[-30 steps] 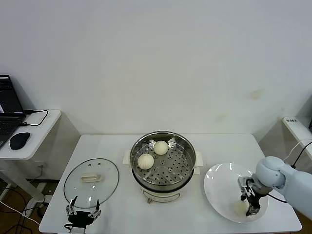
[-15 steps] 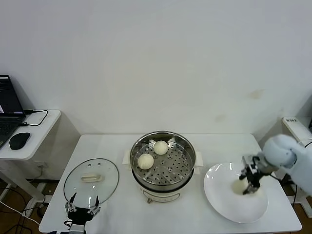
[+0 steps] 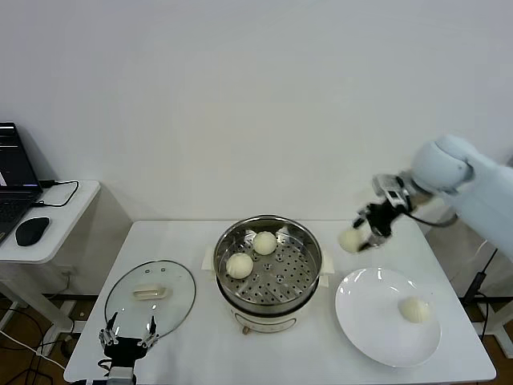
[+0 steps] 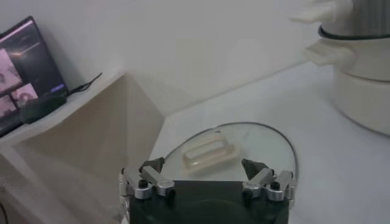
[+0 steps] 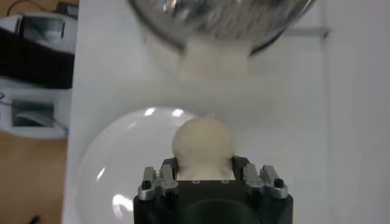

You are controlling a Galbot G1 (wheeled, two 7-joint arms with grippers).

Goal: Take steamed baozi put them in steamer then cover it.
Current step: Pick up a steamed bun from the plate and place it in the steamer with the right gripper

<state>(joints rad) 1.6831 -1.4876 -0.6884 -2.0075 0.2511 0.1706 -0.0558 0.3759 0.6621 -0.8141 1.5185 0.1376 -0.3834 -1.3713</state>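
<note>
From the head view, the right gripper hung in the air above the worktop, between the steamer and the white plate, its jaws pinching one baozi. That bun was clear of both the plate's rim and the steamer's rim, with open air under it. Two buns lay on the perforated tray in the steamer, one toward the back and one toward the robot's left; the rest of the tray was bare. A fourth bun sat on the plate near its right edge. The glass lid lay flat on the worktop well to the left of the steamer, its rim close to the worktop's left edge. The left gripper waited at the near edge of the worktop just in front of the lid, jaws spread.

In the left wrist view, the left gripper showed its two fingers wide apart and holding nothing, with the lid and its pale handle just beyond them. The steamer's white base stood farther off, a bare strip of worktop between it and the lid.

In the right wrist view, the right gripper clamped the baozi between its fingers. Below it lay the plate, and beyond that the steamer's steel wall.
</note>
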